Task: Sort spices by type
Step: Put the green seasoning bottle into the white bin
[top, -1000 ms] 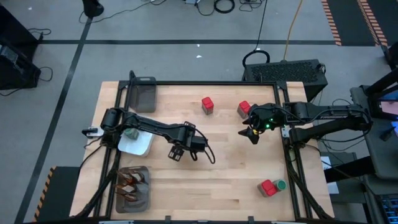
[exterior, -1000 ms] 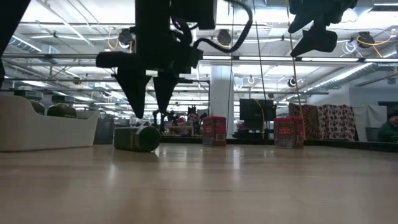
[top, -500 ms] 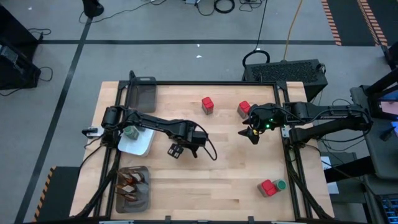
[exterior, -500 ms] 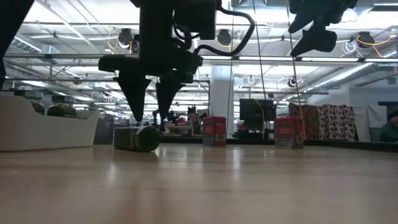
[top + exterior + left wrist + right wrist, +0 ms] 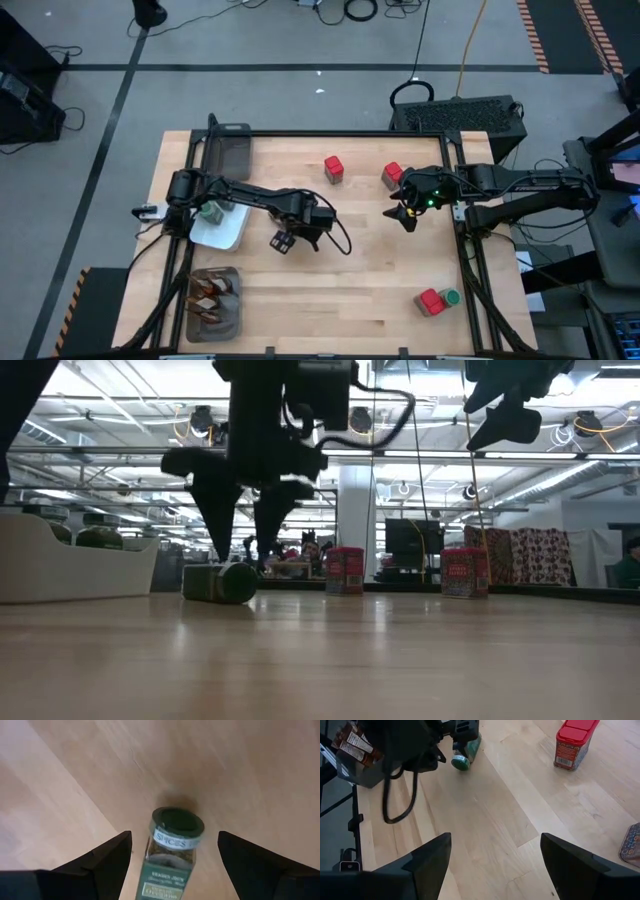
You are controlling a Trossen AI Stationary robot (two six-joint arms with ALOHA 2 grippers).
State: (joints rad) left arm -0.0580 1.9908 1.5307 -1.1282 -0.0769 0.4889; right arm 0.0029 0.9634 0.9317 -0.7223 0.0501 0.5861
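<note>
Though label partly cut off, green-lidded jar [image 5: 172, 851] between left fingers [image 5: 107, 862].

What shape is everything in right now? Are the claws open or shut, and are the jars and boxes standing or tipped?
left gripper: open, over the lying jar, not gripping
right gripper: open, empty, hovering
lying jar: on its side, lid on
red box: upright, lid shut
sachets: sorted into the mesh tray
second jar: in the white dish
</note>
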